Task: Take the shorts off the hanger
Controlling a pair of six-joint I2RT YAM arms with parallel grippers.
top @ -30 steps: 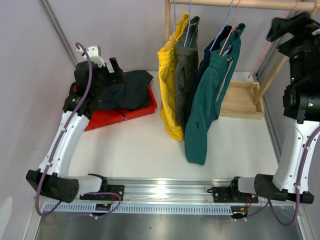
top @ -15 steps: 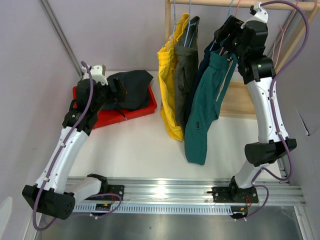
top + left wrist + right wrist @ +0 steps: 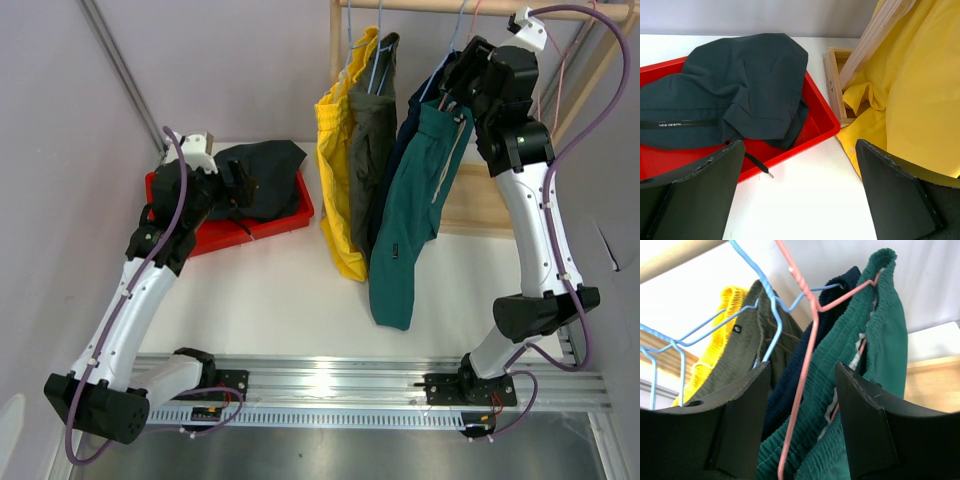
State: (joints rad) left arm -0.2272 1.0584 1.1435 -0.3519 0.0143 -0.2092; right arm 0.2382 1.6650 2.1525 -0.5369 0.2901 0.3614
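Shorts, the teal pair point(image 3: 410, 220), are hanging from a pink hanger point(image 3: 810, 335) on the wooden rail point(image 3: 420, 6), beside the navy pair point(image 3: 840, 295), olive-grey pair point(image 3: 372, 150) and yellow pair point(image 3: 338, 170). The black pair point(image 3: 740, 95) is lying in the red tray point(image 3: 818, 116). The right gripper point(image 3: 804, 369) is hovering at the teal waistband, jaws spread around the hanger wire and pinching nothing. The left gripper point(image 3: 800, 145), likewise spread, is hovering by the tray. A grasp on the teal pair seems to be lining up, and the next move calls for closing on fabric, not wire.

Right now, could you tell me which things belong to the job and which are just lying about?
Job: yellow shorts, olive shorts, navy shorts, green shorts, pink hanger, black shorts.
Lying about: red tray, wooden rack.
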